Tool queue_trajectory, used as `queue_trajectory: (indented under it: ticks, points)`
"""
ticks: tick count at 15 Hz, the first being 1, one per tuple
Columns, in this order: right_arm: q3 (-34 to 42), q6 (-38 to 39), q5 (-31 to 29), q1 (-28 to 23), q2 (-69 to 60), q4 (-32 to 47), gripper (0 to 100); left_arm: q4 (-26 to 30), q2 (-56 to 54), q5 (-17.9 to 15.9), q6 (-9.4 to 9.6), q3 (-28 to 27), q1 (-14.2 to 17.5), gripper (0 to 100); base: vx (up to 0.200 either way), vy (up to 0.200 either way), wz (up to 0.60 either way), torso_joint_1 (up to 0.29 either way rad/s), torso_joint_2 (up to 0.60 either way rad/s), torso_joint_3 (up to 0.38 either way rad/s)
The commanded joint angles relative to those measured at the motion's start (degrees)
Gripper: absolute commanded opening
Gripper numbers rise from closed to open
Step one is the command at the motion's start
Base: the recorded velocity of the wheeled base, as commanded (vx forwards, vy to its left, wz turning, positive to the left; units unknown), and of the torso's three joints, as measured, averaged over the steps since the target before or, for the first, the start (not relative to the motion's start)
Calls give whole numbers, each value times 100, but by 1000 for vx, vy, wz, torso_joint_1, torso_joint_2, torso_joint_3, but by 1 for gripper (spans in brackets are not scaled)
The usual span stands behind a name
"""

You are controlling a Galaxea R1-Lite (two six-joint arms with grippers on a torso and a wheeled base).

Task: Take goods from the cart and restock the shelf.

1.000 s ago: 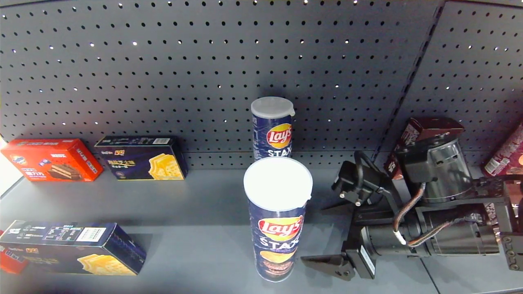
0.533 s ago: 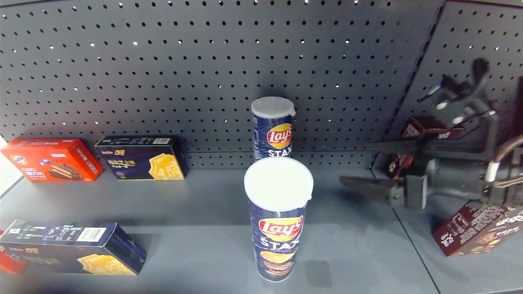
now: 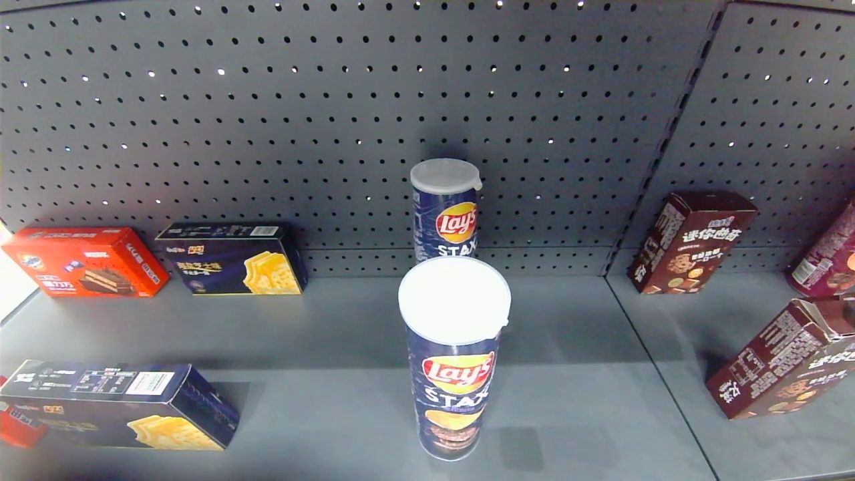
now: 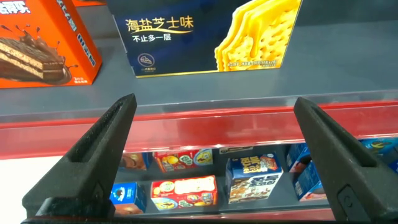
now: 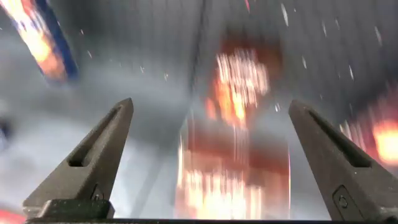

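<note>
Withdrawn from beside the tall dark blue cylindrical crisp can (image 3: 454, 361) since a second earlier, the right gripper (image 5: 211, 104) was held open and empty, with blurred brown boxes (image 5: 239, 87) ahead of it. That white-lidded can was left upright on the grey metal shelf (image 3: 320, 334), clear of both grippers. The left gripper (image 4: 216, 101) was spread, a dark blue cardboard cracker box (image 4: 208, 34) beyond its fingertips.

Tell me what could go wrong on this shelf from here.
1. The front chip can is tall and narrow and stands right before the rear chip can; one knock could topple both.
2. The brown box at the right front seems to sit tilted, so it might slide or fall over.
</note>
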Motion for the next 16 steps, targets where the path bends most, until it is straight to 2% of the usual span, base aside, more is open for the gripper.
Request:
queue_trajectory:
  ticks: [1, 2, 3, 4, 7, 16]
  points:
    - [2090, 91, -535, -641, -2378, 155, 100, -7, 9, 5, -5, 0, 8, 100, 0, 0, 0, 0, 0, 0]
    - [2837, 337, -623, -685, -3292, 172, 100, -7, 9, 13, -5, 0, -1, 100, 0, 0, 0, 0, 0, 0]
    - [3048, 566, -719, -685, -3696, 251, 100, -7, 9, 5, -5, 0, 8, 100, 0, 0, 0, 0, 0, 0]
    - [3048, 838, -1053, -685, -3582, 260, 100, -7, 9, -4, -5, 0, -1, 100, 0, 0, 0, 0, 0, 0]
    - [3048, 1014, -1185, -685, -3591, 1007, 100, -7, 9, -13, -5, 0, -1, 100, 0, 0, 0, 0, 0, 0]
    - [3048, 1005, -1150, -685, -3591, 1104, 100, 2, 0, -13, -5, 0, -1, 100, 0, 0, 0, 0, 0, 0]
